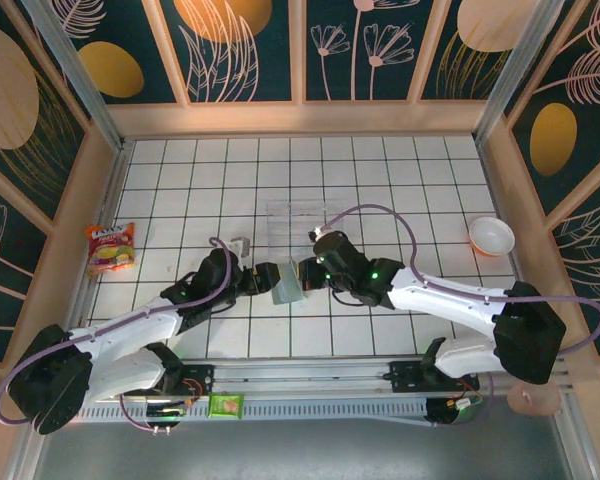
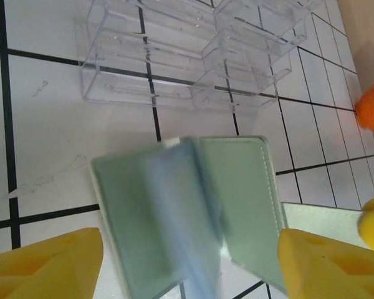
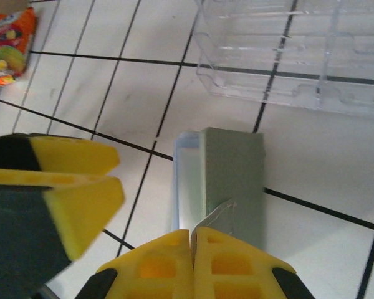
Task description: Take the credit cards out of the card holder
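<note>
Yellow right fingers (image 3: 156, 261) clamp the card holder (image 3: 232, 177); left wrist view shows left fingers (image 2: 50, 261) spread, empty.

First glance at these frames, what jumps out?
Both arms meet mid-table at the grey-green card holder, which stands open like a book with a clear organizer just beyond it. The left gripper is open, one finger on each side of the holder. The right gripper is shut, pinching what looks like a thin flap of the holder.
</note>
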Robot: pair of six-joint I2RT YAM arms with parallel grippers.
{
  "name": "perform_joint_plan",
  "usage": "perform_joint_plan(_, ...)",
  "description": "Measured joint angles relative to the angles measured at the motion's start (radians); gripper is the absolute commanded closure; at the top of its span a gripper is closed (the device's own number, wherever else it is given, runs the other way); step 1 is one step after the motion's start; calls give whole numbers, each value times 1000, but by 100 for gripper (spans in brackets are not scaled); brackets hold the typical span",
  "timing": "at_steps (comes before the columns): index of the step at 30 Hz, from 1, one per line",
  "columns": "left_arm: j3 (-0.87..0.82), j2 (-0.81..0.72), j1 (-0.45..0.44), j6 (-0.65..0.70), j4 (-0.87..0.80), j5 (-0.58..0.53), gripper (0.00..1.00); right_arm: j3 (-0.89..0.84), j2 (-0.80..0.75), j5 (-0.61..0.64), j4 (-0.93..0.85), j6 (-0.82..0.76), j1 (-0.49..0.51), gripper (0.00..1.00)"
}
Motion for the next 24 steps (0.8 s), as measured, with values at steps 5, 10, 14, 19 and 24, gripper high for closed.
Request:
perform_joint_plan(5, 0, -6, 0, 11, -2, 0, 30, -34, -1, 13, 1, 13, -11, 100)
perform_joint_plan(10, 0, 28, 0, 37, 2, 0, 35, -140, -3, 87, -23, 60, -69, 100)
perform_joint_plan(14, 10, 87, 0, 58, 10, 9, 42, -192, 57, 147, -53, 97, -96, 100)
perform_joint_plan(19, 39, 165, 0, 77, 40, 43, 44, -200, 125, 181, -45, 135, -95, 87)
perform_joint_plan(24, 51, 207, -6, 87, 65, 64, 61, -200, 127, 200, -47, 142, -95, 80)
